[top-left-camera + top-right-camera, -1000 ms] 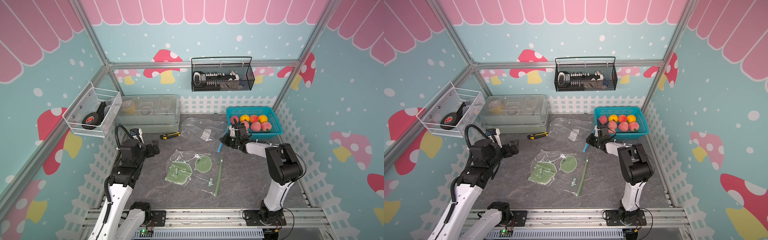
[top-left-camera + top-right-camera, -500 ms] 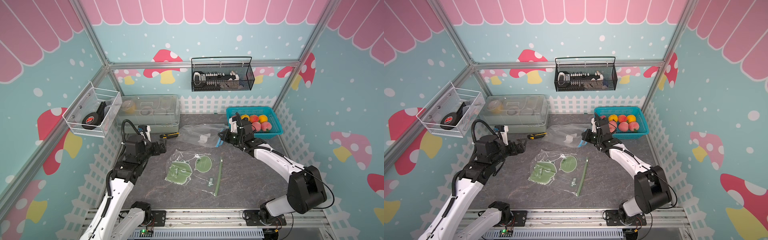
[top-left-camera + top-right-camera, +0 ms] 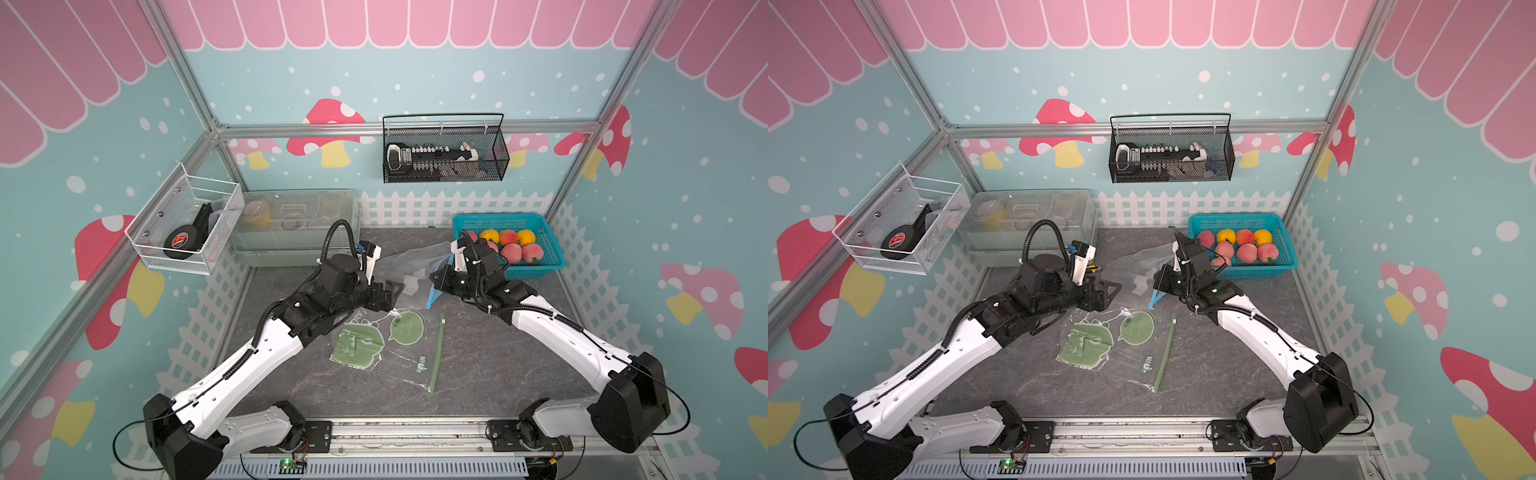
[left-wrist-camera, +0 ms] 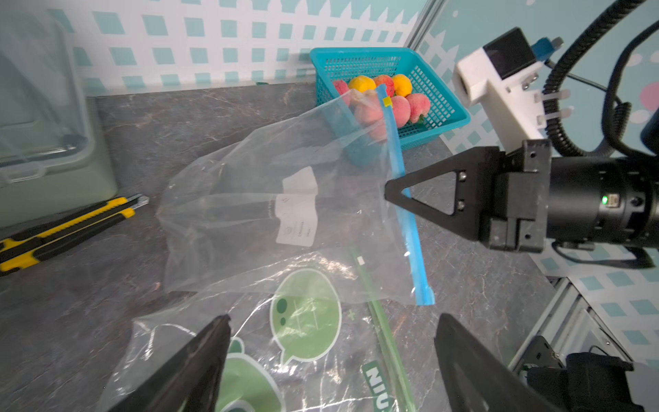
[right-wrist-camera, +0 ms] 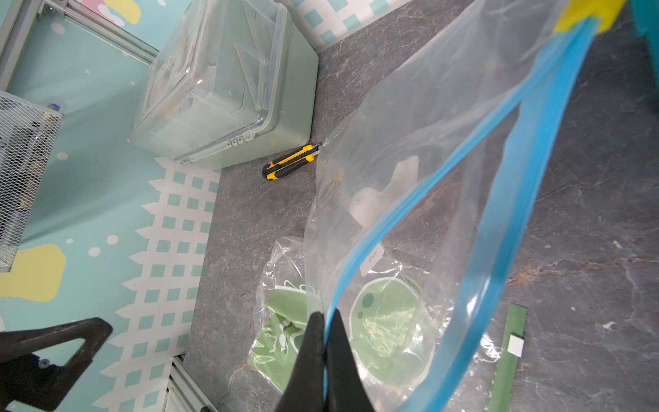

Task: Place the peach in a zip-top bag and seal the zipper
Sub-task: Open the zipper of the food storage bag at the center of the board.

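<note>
Right wrist view: right gripper (image 5: pixel 324 323) pinched tight on one blue zipper strip (image 5: pixel 420 210) of the clear zip-top bag (image 5: pixel 410 135), bag mouth gaping. The top views give only a blue edge there. Left wrist view: left gripper (image 4: pixel 331 321) fingers spread wide, holding nothing. The peaches (image 4: pixel 410 107) sit in the teal basket (image 4: pixel 449 117), with the bag just beside it.

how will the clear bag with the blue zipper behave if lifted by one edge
Probably floppy: the blue-zipper bag sags and creases below the right gripper pinching its rim. Likely very light, since that one pinch lifts its edge. Its zipper strips bow apart, so the mouth may not hold shape.
</note>
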Controlling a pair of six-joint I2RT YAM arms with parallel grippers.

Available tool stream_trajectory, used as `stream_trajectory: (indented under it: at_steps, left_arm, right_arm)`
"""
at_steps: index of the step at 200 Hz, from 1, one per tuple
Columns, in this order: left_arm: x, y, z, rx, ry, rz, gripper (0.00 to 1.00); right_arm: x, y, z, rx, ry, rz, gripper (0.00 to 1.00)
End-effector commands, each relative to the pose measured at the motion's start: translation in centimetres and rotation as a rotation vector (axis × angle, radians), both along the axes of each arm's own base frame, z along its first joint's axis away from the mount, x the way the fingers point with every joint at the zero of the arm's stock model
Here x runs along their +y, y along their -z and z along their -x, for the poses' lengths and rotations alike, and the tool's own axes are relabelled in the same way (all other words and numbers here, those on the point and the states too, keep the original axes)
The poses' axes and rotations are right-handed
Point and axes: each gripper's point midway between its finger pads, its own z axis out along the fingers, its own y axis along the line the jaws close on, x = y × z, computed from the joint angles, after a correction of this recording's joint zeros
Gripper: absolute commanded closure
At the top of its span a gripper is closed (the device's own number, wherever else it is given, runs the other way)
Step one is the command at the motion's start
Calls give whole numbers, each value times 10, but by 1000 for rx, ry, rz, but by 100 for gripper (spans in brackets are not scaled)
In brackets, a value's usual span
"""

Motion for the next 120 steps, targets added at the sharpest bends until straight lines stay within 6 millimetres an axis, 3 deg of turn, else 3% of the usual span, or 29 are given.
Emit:
stream_trajectory:
  at_steps: [1, 45, 120]
  left_arm:
    - [-21, -7, -2, -18, 63, -11, 20]
    - [-55, 9, -1, 20, 177, -32, 30]
    - [-67, 20, -13, -6, 158, -62, 38]
  right_arm:
    - [2, -21, 0, -9, 52, -45, 100]
    - [12, -31, 1, -9, 61, -78, 100]
    - [27, -34, 4, -6, 75, -124, 100]
